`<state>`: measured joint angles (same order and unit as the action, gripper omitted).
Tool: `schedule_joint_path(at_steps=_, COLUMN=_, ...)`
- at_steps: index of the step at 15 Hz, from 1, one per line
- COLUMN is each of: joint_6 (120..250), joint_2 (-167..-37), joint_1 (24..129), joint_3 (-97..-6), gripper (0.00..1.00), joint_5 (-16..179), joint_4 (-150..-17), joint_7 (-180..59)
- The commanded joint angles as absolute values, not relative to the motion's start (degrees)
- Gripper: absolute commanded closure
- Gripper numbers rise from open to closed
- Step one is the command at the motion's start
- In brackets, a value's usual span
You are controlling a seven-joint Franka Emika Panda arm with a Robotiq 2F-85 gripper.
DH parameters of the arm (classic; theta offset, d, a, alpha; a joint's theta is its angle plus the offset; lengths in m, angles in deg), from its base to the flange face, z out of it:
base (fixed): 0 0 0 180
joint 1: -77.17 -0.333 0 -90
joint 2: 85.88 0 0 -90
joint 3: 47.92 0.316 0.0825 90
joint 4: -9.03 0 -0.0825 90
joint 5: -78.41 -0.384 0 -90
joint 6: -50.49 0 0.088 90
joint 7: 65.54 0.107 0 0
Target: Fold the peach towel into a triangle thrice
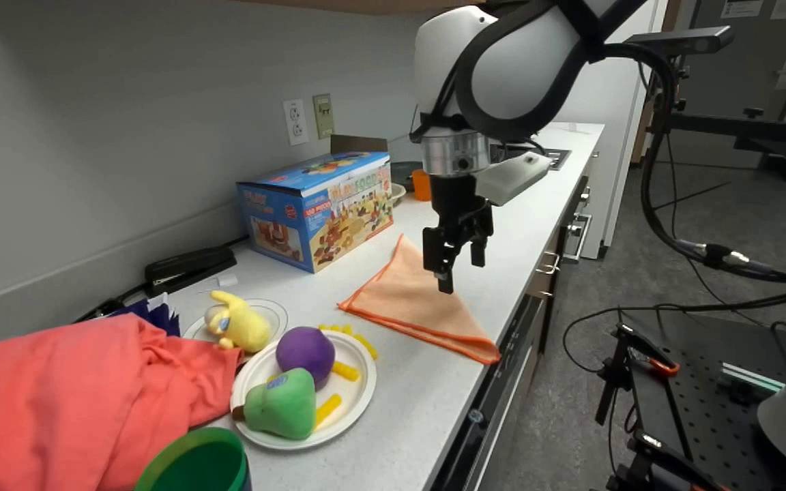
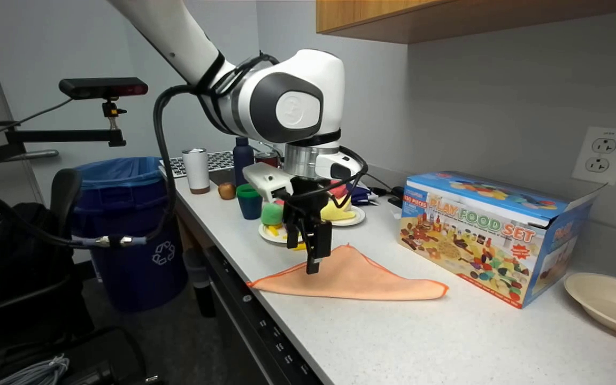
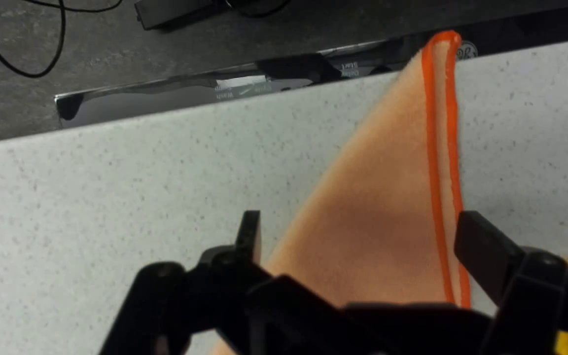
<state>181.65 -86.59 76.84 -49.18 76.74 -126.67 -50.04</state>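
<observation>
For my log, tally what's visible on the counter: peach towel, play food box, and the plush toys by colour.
Peach towel: 1
Play food box: 1
Green plush toy: 1
Purple plush toy: 1
Yellow plush toy: 1
Total: 5

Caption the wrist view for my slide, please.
Open pincer over the folded peach towel, one orange-trimmed corner jutting past the edge of the counter.
</observation>
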Motion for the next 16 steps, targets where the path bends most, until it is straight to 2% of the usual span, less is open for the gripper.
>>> schedule_joint_path(at_steps=1, joint_6=187.37, joint_2=-81.99, joint_1=76.74, joint_3=-48.46, gripper=0.00, joint_5=76.00, joint_4=-135.22, joint_7=-49.19)
schedule_joint_path(at_steps=11, joint_6=197.35, joint_2=-81.47, joint_1=74.33, joint_3=-44.48, gripper=0.01, joint_5=71.09, joint_4=-144.17, joint_7=-49.96)
schedule_joint_path(at_steps=12, joint_6=197.73, joint_2=-81.56, joint_1=74.04, joint_3=-44.14, gripper=0.10, joint_5=70.76, joint_4=-144.33, joint_7=-49.92)
schedule_joint_path(at_steps=13, joint_6=197.98, joint_2=-81.78, joint_1=73.91, joint_3=-43.98, gripper=0.26, joint_5=70.60, joint_4=-144.32, joint_7=-50.21)
schedule_joint_path(at_steps=14, joint_6=198.22, joint_2=-81.86, joint_1=73.85, joint_3=-43.90, gripper=0.31, joint_5=70.55, joint_4=-144.30, joint_7=-50.54)
schedule_joint_path(at_steps=16, joint_6=198.86, joint_2=-82.29, joint_1=73.77, joint_3=-43.74, gripper=0.48, joint_5=70.65, joint_4=-143.88, joint_7=-50.83)
